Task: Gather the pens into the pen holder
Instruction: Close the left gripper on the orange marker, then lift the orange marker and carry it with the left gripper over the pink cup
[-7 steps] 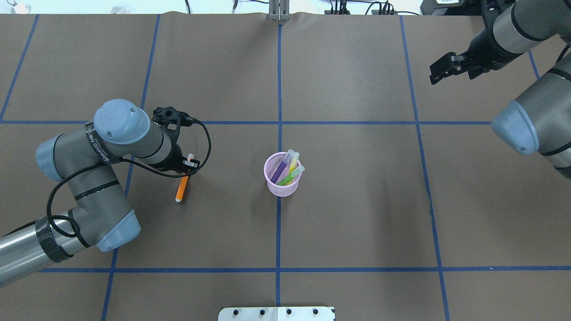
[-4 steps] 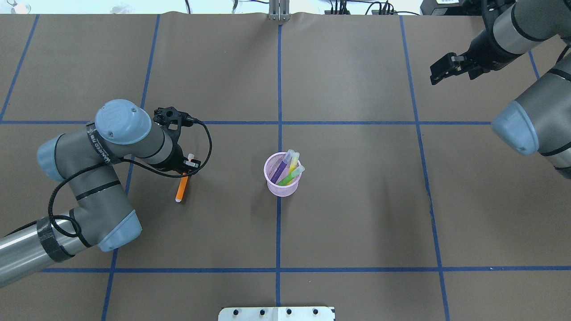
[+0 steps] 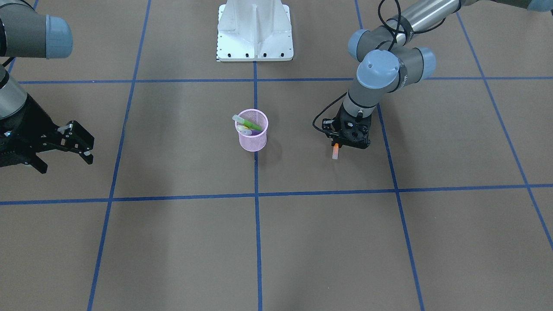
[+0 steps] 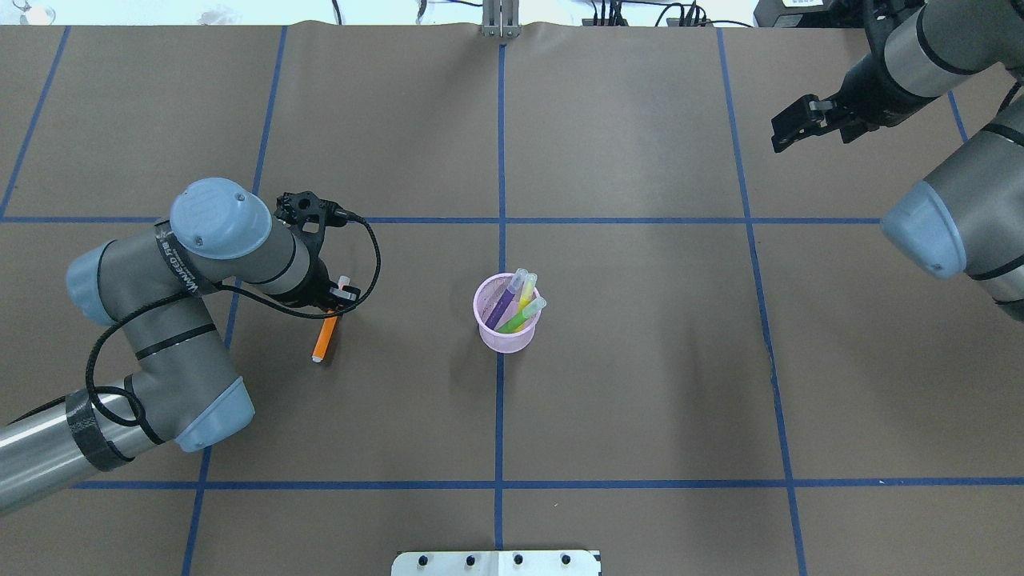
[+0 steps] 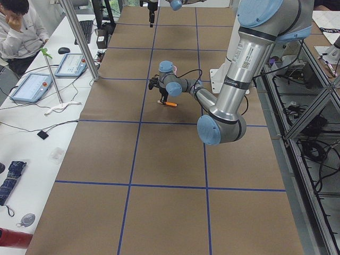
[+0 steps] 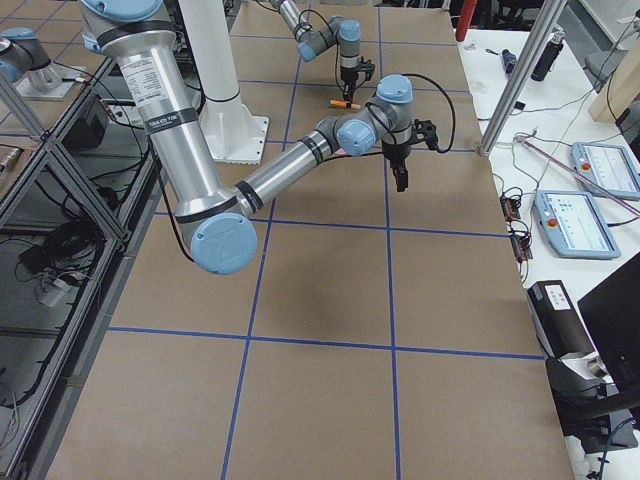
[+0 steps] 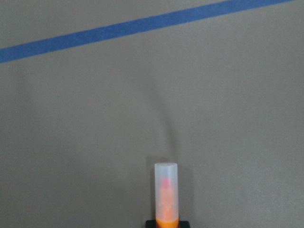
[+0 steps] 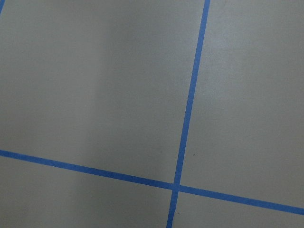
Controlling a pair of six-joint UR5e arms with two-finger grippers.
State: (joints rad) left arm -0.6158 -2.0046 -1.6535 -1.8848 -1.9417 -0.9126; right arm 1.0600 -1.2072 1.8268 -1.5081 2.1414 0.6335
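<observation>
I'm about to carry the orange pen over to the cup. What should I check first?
1. Orange pen sits in the left pincer: ok.
2. Pen lifted off the table: cannot tell.
3. Cup upright: ok.
4. Room in the cup beside the three pens: ok.
5. Path from pen to cup free: ok.
6. Right pincer open, far from the path: ok.

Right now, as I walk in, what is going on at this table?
The left tool grips the orange pen by one end, close to the table. I cannot tell whether the pen is lifted. The purple pen, yellow pen and green pen stand in the pink pen holder near the centre. The right tool hangs open, far off and holding nothing. Only the orange pen is not yet in the holder.
</observation>
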